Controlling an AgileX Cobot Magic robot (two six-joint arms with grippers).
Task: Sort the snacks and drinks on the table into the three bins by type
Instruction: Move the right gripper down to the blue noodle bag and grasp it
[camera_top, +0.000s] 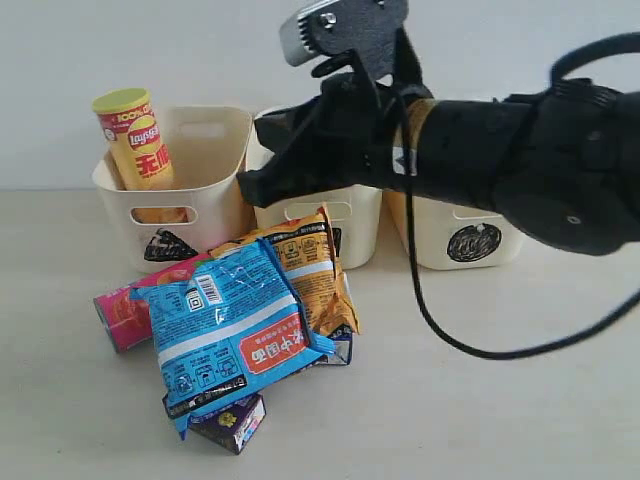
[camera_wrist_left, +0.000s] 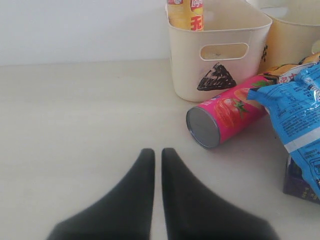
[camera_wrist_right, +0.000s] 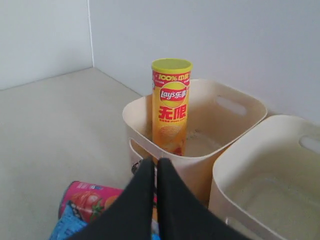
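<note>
Inside the triangle bin (camera_top: 222, 190) the yellow tube (camera_top: 135, 140) stands upright, evidently sorted, while the pink tube (camera_top: 118, 318) lies on the table (camera_top: 500, 400) under the blue packet (camera_top: 235, 320); both the right gripper (camera_top: 247, 186) and left gripper (camera_wrist_left: 157, 152) are empty with jaws together.

Yellow tube (camera_top: 133, 140) in triangle bin (camera_top: 218, 212)

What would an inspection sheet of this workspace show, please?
Surface: beige table, plain and smooth.
Job's things: yellow tube upright in triangle bin; pink tube, blue packet, orange packet, purple carton, blue carton piled before triangle bin and square bin; circle bin's inside hidden.
Clutter: nothing seen.
Grippers: left gripper shut, empty; right gripper shut, empty, above pile.
Cables: black cable hangs from right arm.
Surroundings: plain wall.
</note>
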